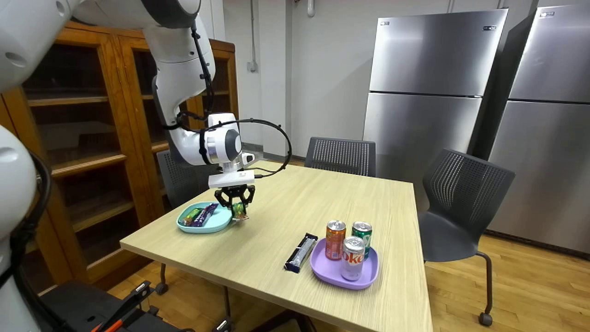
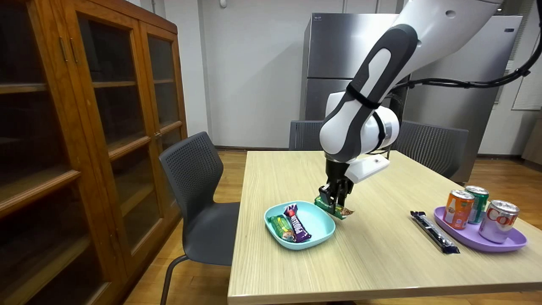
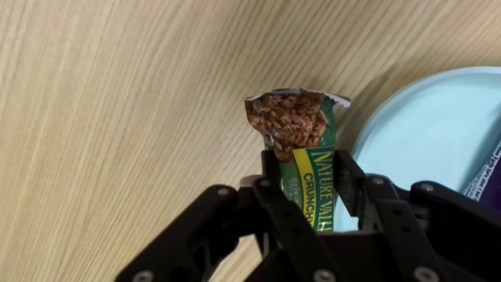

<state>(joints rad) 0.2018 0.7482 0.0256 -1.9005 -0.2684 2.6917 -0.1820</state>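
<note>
Gripper (image 3: 306, 170) is clamped on the green Nature Valley bar (image 3: 305, 156), fingers (image 3: 349, 182) either side, squeezing across its width. Bar sits just beside the teal tray (image 2: 315, 220), over the table (image 1: 286, 203); can't tell whether its underside touches the wood. Inside that tray lie a second green bar (image 2: 280, 226) and a purple protein bar (image 2: 298, 224), side by side. Risks as I see them: the tray-side finger looks very near the tray edge in the wrist view, so a sideways nudge at this height could shove the tray or snag on it. If the bar's free end catches there, it could twist in the grip, since two narrow fingers resist rotation poorly. Slick wrapper could slip if the squeeze is light; too hard and the contents may crumble. Orientation: long axis runs up and down the wrist view, lettering along it; the granola-picture end (image 2: 345, 212) points away from the gripper body there, and toward the lower right in an exterior view. Opposite end is hidden under the gripper in the wrist view; level or tilted, can't say.
</note>
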